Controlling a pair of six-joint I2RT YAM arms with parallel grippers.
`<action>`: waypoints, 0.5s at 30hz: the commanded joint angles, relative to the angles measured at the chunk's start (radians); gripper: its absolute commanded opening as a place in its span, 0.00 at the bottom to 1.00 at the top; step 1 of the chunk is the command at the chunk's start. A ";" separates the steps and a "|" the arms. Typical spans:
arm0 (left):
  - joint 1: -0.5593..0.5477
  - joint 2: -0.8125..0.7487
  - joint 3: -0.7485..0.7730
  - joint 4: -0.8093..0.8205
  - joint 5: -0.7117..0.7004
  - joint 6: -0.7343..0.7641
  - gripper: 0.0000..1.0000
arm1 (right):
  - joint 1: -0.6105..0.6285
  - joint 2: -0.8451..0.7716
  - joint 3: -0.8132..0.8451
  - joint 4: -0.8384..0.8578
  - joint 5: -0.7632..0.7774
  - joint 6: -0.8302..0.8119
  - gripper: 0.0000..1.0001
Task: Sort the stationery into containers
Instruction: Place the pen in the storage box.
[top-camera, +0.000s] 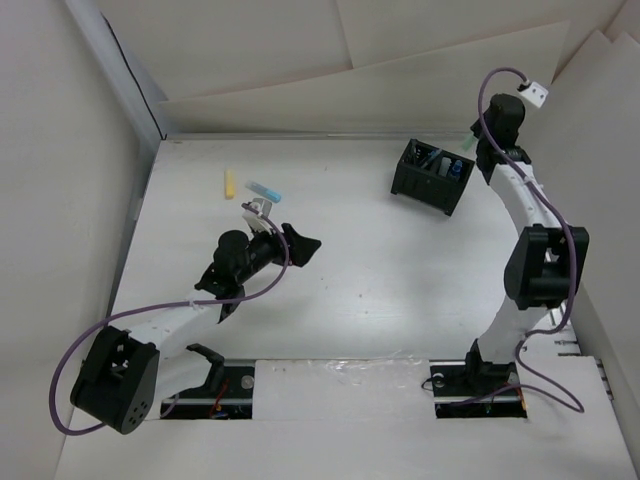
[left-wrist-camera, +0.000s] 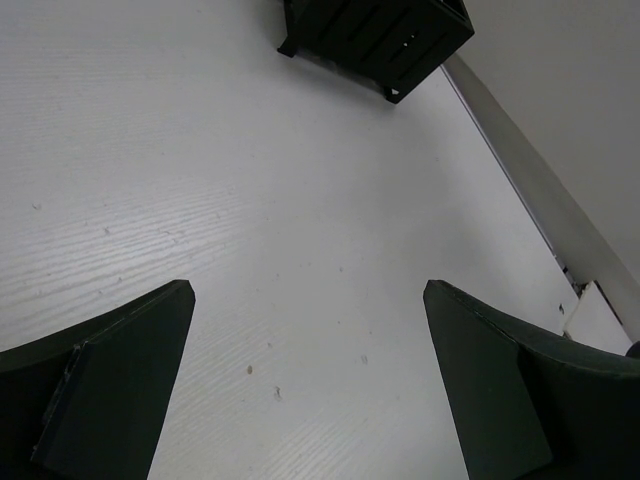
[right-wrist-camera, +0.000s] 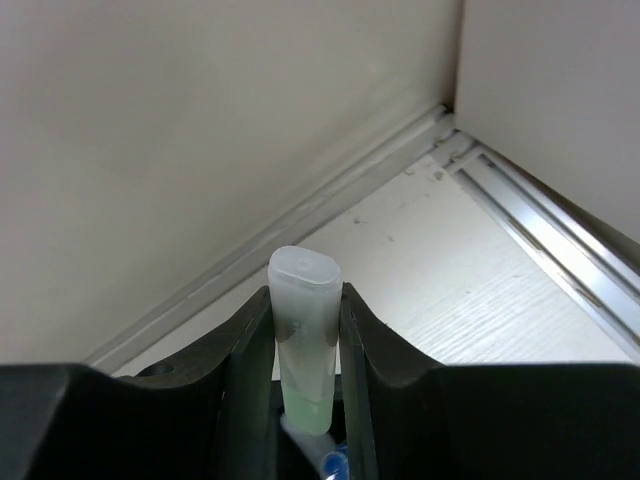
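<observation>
The black two-compartment container (top-camera: 432, 176) stands at the back right of the table, with several pens upright in it. In the left wrist view the container (left-wrist-camera: 375, 32) shows at the top edge. My right gripper (top-camera: 479, 157) hovers at its right end, shut on a pale green highlighter (right-wrist-camera: 305, 340) with a translucent cap, held upright between the fingers (right-wrist-camera: 240, 380). The green highlighter (top-camera: 470, 147) barely shows from above. A yellow highlighter (top-camera: 229, 184) and a light-blue highlighter (top-camera: 265, 190) lie at the back left. My left gripper (top-camera: 291, 237) is open just in front of them, with bare table between its fingers (left-wrist-camera: 110, 390).
White walls close in the table at the back and on both sides, with a metal rail (right-wrist-camera: 540, 225) along the right corner. The right gripper works close to that corner. A blue pen tip (right-wrist-camera: 335, 465) shows just beneath the held highlighter.
</observation>
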 joint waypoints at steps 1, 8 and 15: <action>-0.002 -0.008 0.010 0.031 0.013 -0.004 1.00 | 0.016 0.046 0.051 -0.036 0.136 -0.052 0.12; -0.002 -0.026 0.010 0.005 -0.056 -0.004 1.00 | 0.037 0.102 0.051 -0.036 0.170 -0.072 0.10; -0.002 -0.026 0.012 -0.045 -0.139 -0.063 1.00 | 0.068 0.112 0.009 -0.024 0.196 -0.072 0.10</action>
